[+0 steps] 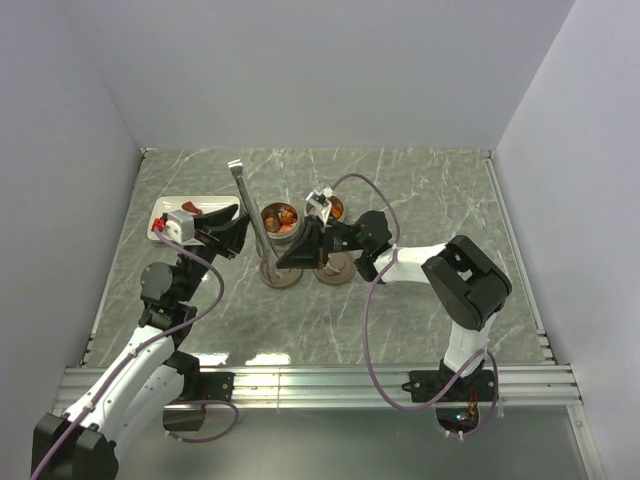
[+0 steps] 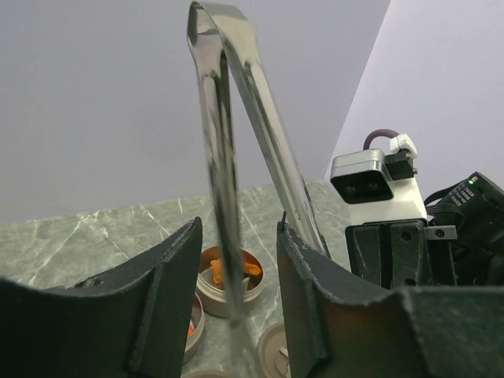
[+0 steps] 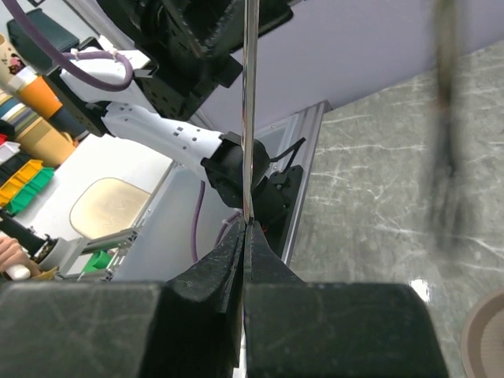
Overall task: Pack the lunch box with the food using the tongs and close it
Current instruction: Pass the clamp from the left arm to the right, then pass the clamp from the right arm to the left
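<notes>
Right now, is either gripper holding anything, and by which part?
The right gripper pinches one arm of the tongs near their open end; the left gripper stands open around them.

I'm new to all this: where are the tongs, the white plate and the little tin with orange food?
tongs (image 1: 247, 205), overhead view, middle of the metal arms.
white plate (image 1: 218, 200), overhead view, bare far rim.
tin (image 2: 209, 299), left wrist view, its side wall.
</notes>
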Robot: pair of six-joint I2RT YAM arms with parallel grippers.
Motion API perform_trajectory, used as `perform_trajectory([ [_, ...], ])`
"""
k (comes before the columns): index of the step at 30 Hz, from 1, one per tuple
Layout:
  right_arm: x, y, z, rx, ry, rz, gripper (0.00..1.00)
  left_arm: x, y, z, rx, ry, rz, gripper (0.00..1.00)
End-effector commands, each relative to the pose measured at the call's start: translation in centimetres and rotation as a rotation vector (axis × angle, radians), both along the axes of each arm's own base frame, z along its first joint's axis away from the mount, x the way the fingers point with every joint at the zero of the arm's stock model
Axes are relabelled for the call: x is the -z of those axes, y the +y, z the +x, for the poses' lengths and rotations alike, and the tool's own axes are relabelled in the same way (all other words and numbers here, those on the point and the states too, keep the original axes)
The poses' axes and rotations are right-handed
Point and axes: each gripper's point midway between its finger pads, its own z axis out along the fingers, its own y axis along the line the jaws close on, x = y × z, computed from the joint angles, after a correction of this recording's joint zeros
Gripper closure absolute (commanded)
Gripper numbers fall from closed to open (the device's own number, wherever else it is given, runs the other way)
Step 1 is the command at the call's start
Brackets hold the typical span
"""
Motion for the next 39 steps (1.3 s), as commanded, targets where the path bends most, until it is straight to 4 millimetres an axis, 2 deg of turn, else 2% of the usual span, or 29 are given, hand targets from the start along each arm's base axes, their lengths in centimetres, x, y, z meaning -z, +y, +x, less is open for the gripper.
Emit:
perform_trajectory([
  [1, -7.2, -2.6, -1.9, 0.036, -0.397, 0.318, 1.0, -1.7, -0.3, -1.2, 0.022, -0.061, 0.03, 0.51],
  [4, -7.3, -3.0, -1.9, 0.049, -0.4, 0.318, 1.0, -1.9, -0.1, -1.7, 0.024, -0.071, 0.036, 0.48],
  [7, -7.3, -3.2, -1.9, 0.047, -0.404, 0.315, 1.0, -2.1, -0.7, -2.7, 0.073, -0.087, 0.045, 0.44],
  [12, -7.2, -3.3, -2.2, 0.046, -0.409, 0.314, 1.0, -3.0, -2.8, -4.5, 0.234, -0.119, 0.063, 0.39],
  [18, -7.3, -3.8, -2.7, 0.045, -0.427, 0.315, 1.0, -3.9, -3.4, -5.9, 0.312, -0.151, 0.05, 0.36],
  [23, -7.3, -4.2, -3.6, 0.029, -0.444, 0.314, 1.0, -4.4, -3.4, -5.3, 0.333, -0.148, 0.021, 0.35],
  [27, -7.4, -4.5, -4.4, 0.017, -0.467, 0.318, 1.0, -4.7, -2.4, -4.4, 0.347, -0.15, -0.005, 0.34],
  [33, -7.4, -4.4, -5.6, -0.02, -0.484, 0.321, 1.0, -6.5, -2.9, -5.2, 0.432, -0.194, -0.029, 0.33],
  [39, -7.2, -3.7, -5.6, -0.045, -0.474, 0.317, 1.0, -6.8, -3.3, -6.5, 0.491, -0.219, -0.027, 0.33],
])
